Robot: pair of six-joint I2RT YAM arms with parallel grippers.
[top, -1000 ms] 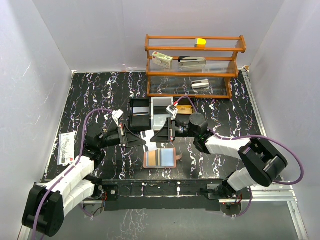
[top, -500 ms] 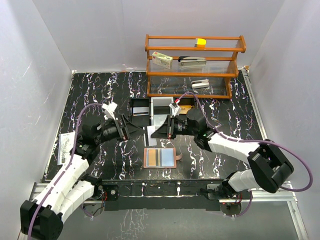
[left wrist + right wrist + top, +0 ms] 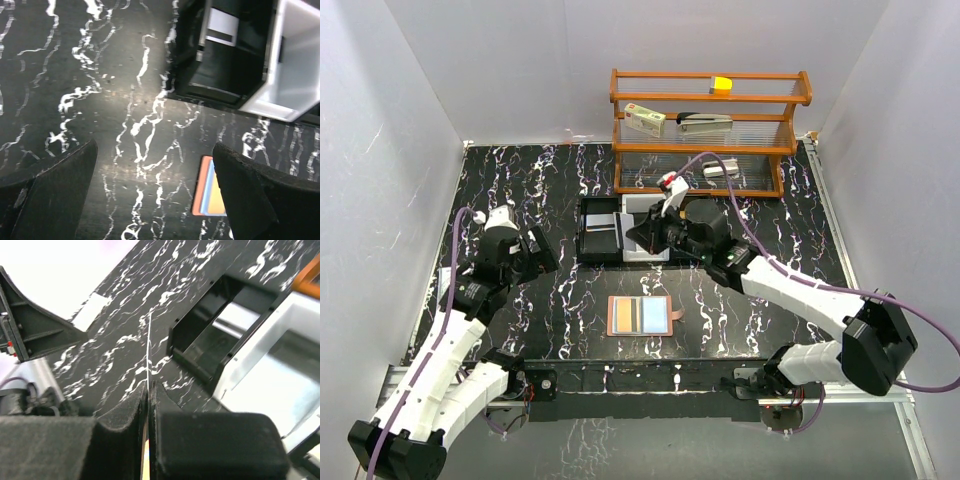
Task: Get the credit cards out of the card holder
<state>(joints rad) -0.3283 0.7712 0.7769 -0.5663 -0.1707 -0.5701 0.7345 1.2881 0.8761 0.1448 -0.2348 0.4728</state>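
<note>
Near the white tray, the right gripper is pinching a thin card — edge-on, probably plastic — while the left gripper is gaping above the marbled black table.

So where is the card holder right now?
In the top view the card holder lies open on the table, centre-front between the two arms, on the near side of the black tray and white tray.
</note>
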